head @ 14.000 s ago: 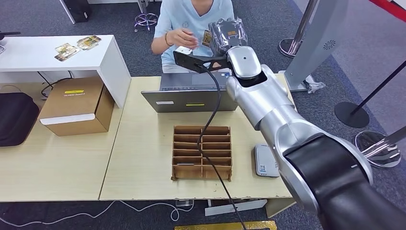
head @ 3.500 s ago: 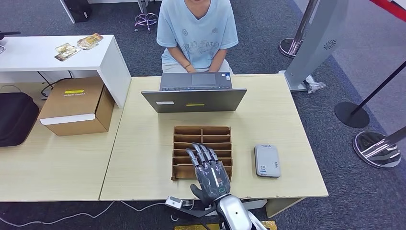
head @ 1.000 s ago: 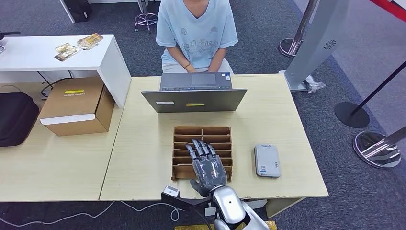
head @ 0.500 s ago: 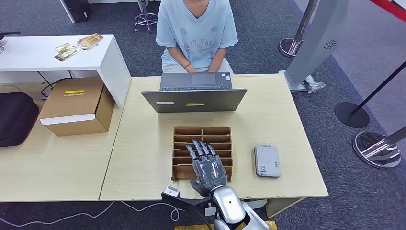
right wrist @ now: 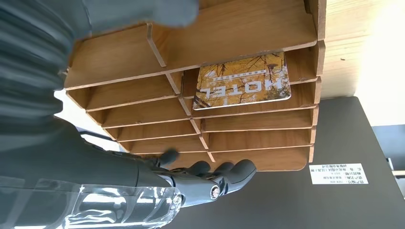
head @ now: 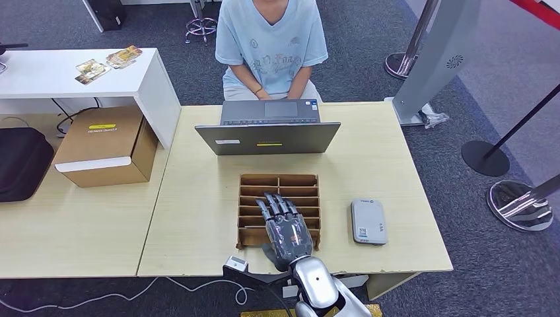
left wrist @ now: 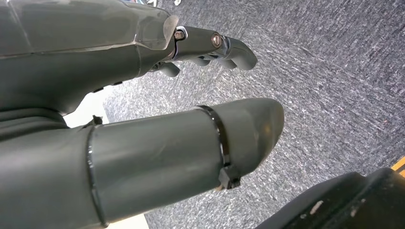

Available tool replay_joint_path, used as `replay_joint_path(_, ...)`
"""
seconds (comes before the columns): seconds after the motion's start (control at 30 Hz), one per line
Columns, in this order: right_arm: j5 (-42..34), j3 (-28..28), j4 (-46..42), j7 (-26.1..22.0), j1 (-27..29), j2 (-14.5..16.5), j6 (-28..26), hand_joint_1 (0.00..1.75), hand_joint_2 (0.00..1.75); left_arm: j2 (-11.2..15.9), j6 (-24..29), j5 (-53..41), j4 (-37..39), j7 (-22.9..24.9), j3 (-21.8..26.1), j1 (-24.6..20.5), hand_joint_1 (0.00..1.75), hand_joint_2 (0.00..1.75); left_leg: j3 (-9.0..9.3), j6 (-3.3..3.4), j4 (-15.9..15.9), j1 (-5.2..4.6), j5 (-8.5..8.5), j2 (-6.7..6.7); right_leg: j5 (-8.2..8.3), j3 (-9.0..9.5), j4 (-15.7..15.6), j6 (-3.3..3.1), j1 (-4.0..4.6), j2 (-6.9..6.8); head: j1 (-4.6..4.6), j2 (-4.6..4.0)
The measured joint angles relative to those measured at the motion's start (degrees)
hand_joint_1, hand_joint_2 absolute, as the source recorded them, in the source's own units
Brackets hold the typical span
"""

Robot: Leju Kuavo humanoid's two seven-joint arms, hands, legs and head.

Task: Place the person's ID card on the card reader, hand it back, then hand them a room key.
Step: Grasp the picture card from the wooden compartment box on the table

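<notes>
Right robot hand [head: 285,228] hovers flat over the near right columns of the wooden card rack [head: 249,198], fingers extended and apart, grasping nothing. Room key card [right wrist: 243,81], printed "HOTEL", lies in a rack slot just beneath the palm. Card reader [head: 368,222] sits on the worktop [head: 198,218] right of the rack; laptop [head: 267,129] beyond it, person [head: 272,43] behind. Left robot hand [left wrist: 210,45] hangs over carpet, released, fingers loosely curled.

The wooden table [head: 198,218] is carrying a laptop [head: 267,129] near its far edge, a slotted card rack [head: 254,198] near its front edge, and a card reader [head: 368,221] toward its right edge.
</notes>
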Motion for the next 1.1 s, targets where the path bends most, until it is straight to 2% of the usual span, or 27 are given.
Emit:
replay_joint_path(0.2, -0.1, 0.0, 0.0, 0.0, 0.0, 0.0, 0.0, 0.67, 1.75, 0.0, -0.1, -0.1, 0.0, -0.1, 0.0, 0.0, 0.00, 0.00, 0.00, 0.00, 0.0, 0.00, 0.00, 0.00, 0.00, 0.00, 0.0, 0.00, 0.00, 0.00, 0.00, 0.00)
replay_joint_path(0.4, -0.4, 0.0, 0.2, -0.1, 0.0, 0.0, 0.0, 0.55, 1.75, 0.0, -0.1, -0.3, 0.0, -0.1, -0.2, 0.0, 0.00, 0.00, 0.00, 0.00, 0.0, 0.00, 0.00, 0.00, 0.00, 0.00, 0.0, 0.00, 0.00, 0.00, 0.00, 0.00)
replay_joint_path(0.43, -0.5, 0.0, 0.2, -0.1, 0.0, 0.0, 0.0, 0.59, 1.75, 0.0, -0.1, -0.3, 0.0, -0.1, -0.2, 0.0, 0.00, 0.00, 0.00, 0.00, 0.0, 0.00, 0.00, 0.00, 0.00, 0.00, 0.0, 0.00, 0.00, 0.00, 0.00, 0.00)
replay_joint_path(0.5, -0.6, 0.0, 0.3, -0.1, 0.0, 0.0, -0.1, 0.85, 1.75, 0.0, -0.1, -0.3, 0.0, -0.1, -0.2, 0.0, 0.00, 0.00, 0.00, 0.00, 0.0, 0.00, 0.00, 0.00, 0.00, 0.00, 0.0, 0.00, 0.00, 0.00, 0.00, 0.00)
replay_joint_path(0.57, -0.7, 0.0, 0.4, -0.2, 0.0, 0.0, -0.1, 0.99, 1.75, 0.0, -0.1, -0.3, 0.0, -0.1, -0.3, 0.0, 0.00, 0.00, 0.00, 0.00, 0.0, 0.00, 0.00, 0.00, 0.00, 0.00, 0.0, 0.00, 0.00, 0.00, 0.00, 0.00)
replay_joint_path(0.67, -0.7, 0.0, 0.5, -0.2, 0.0, 0.0, -0.2, 0.96, 1.75, 0.0, -0.1, -0.3, 0.0, -0.1, -0.3, 0.0, 0.00, 0.00, 0.00, 0.00, 0.0, 0.00, 0.00, 0.00, 0.00, 0.00, 0.0, 0.00, 0.00, 0.00, 0.00, 0.00)
replay_joint_path(0.8, -0.8, 0.0, 0.6, -0.4, 0.0, 0.0, -0.2, 1.04, 1.75, 0.0, -0.1, -0.3, 0.0, -0.1, -0.3, 0.0, 0.00, 0.00, 0.00, 0.00, 0.0, 0.00, 0.00, 0.00, 0.00, 0.00, 0.0, 0.00, 0.00, 0.00, 0.00, 0.00)
replay_joint_path(0.87, -0.8, -0.1, 0.6, -0.4, 0.0, 0.0, -0.3, 0.97, 1.75, 0.0, -0.1, -0.3, 0.0, -0.1, -0.3, 0.0, 0.00, 0.00, 0.00, 0.00, 0.0, 0.00, 0.00, 0.00, 0.00, 0.00, 0.0, 0.00, 0.00, 0.00, 0.00, 0.00)
replay_joint_path(1.0, -0.8, -0.1, 0.6, -0.4, 0.0, 0.0, -0.3, 0.52, 1.75, 0.0, -0.1, -0.3, 0.0, -0.2, -0.3, 0.0, 0.00, 0.00, 0.00, 0.00, 0.0, 0.00, 0.00, 0.00, 0.00, 0.00, 0.0, 0.00, 0.00, 0.00, 0.00, 0.00)
replay_joint_path(1.1, -0.8, -0.2, 0.6, -0.5, 0.0, 0.0, -0.3, 0.38, 1.75, 0.0, -0.1, -0.3, 0.0, -0.2, -0.3, 0.0, 0.00, 0.00, 0.00, 0.00, 0.0, 0.00, 0.00, 0.00, 0.00, 0.00, 0.0, 0.00, 0.00, 0.00, 0.00, 0.00)
